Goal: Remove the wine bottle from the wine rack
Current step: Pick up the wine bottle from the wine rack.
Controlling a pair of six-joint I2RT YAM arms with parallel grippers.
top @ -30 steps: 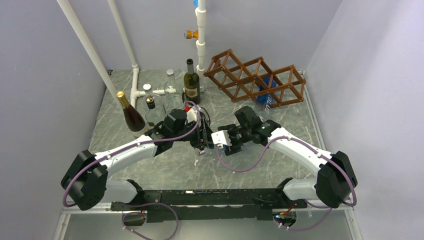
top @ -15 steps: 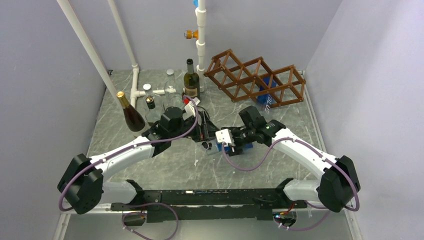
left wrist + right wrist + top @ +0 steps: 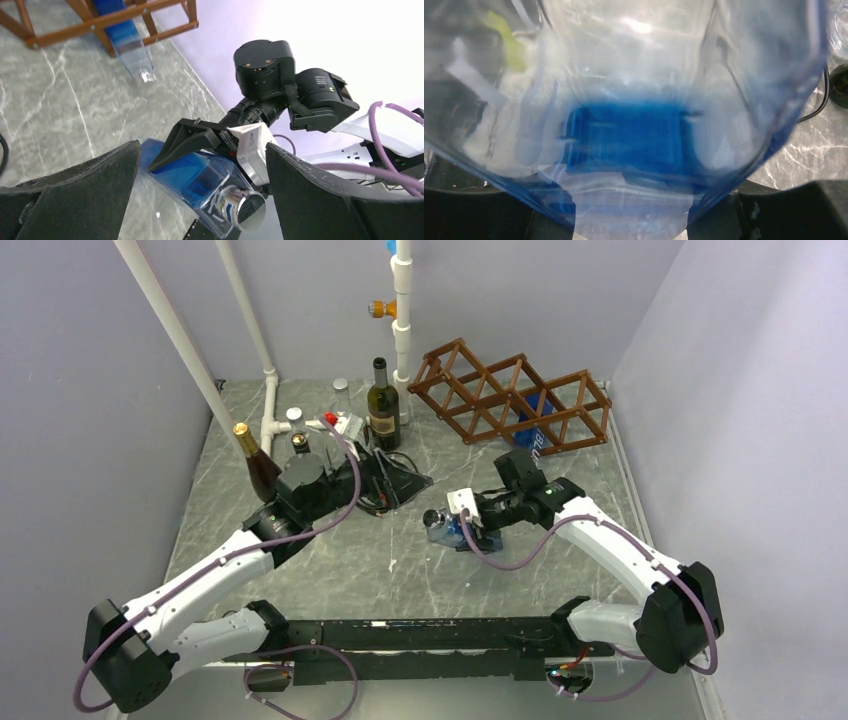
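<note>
Fingers of the right gripper [image 3: 466,529] are closed partway round a clear, blue-tinted square-sided bottle [image 3: 441,525]. It lies sideways between them, well in front of the brown wooden lattice wine rack [image 3: 510,395], likely to keep it clear of the slats. Left gripper [image 3: 392,482] fingers gape wide and empty beside the bottle. Left wrist view shows that grip side-on, and a second blue bottle [image 3: 125,37] poking from a rack cell. Right wrist view gives only blurred blue plastic between its fingers.
</note>
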